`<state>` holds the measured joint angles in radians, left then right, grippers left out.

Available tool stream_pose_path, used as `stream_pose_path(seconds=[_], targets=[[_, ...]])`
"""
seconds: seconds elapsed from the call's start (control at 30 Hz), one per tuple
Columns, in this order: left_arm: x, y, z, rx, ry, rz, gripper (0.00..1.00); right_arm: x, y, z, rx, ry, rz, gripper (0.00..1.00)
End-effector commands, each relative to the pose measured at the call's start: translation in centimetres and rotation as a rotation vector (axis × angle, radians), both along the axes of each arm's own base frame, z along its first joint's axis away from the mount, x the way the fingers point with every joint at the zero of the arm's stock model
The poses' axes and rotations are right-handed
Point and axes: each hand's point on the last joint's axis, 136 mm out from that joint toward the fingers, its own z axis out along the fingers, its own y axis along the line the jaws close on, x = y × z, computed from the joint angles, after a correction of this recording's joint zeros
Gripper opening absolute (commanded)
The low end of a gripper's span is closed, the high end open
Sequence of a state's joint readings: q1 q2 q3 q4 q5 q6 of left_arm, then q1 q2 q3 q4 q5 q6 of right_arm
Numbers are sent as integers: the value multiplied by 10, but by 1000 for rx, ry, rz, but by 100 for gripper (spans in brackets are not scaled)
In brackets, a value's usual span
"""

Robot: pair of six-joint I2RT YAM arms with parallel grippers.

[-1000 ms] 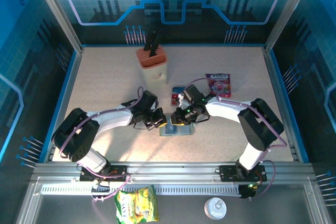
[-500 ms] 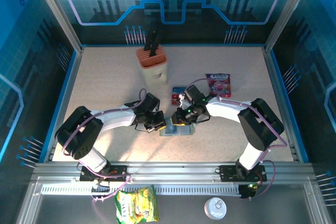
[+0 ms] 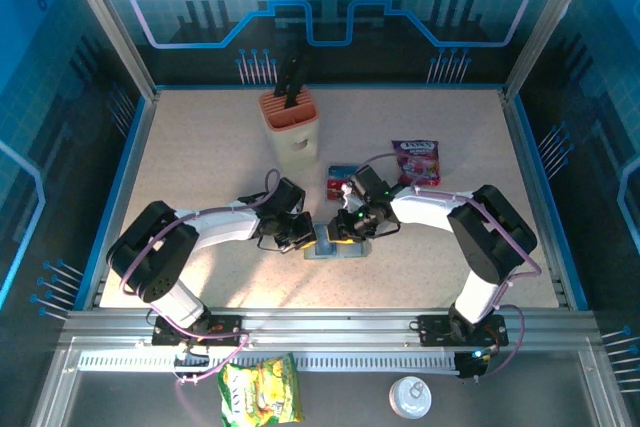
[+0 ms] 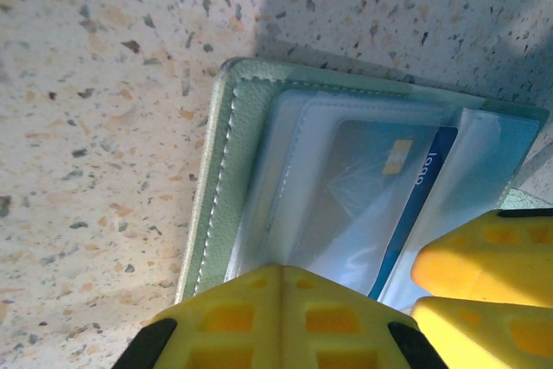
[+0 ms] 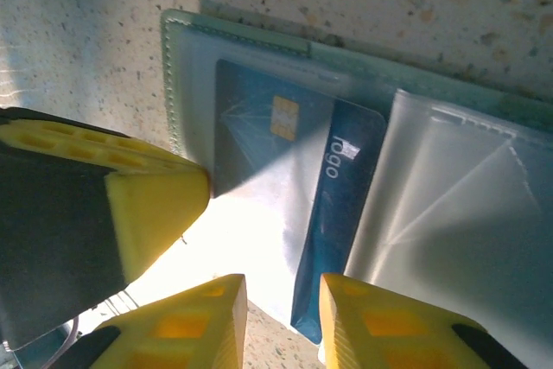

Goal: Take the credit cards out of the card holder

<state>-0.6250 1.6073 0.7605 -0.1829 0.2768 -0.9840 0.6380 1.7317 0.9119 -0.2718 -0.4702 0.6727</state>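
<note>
Item 1, left arm [image 3: 205,225]: base at lower left of the overhead view, links laid low, reaching right toward frame centre.
Item 2, left pincer [image 3: 306,236]: tips point right. In its wrist view, the two yellow fingers [image 4: 229,321] meet along a central seam at the bottom edge, with no gap.
Item 3, right arm [image 3: 445,209]: base at lower right, elbow raised at right, forearm reaching left.
Item 4, right pincer [image 3: 340,231]: tips face the left pincer, close to it at centre. Its fingers [image 5: 186,330] stand parted at the bottom edge of its wrist view, with a clear gap between them.
</note>
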Motion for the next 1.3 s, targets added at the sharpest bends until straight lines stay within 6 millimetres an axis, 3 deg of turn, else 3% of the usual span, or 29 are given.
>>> stream_pose_path(seconds=[0.0, 0.5, 1.27], targets=[[-11, 11, -12, 58, 28, -14, 0, -2, -8, -11, -32, 20, -8, 29], [-12, 11, -12, 62, 35, -16, 0, -4, -7, -21, -34, 53, -11, 30], [-13, 13, -12, 63, 33, -11, 0, -3, -6, -17, -20, 53, -24, 32]])
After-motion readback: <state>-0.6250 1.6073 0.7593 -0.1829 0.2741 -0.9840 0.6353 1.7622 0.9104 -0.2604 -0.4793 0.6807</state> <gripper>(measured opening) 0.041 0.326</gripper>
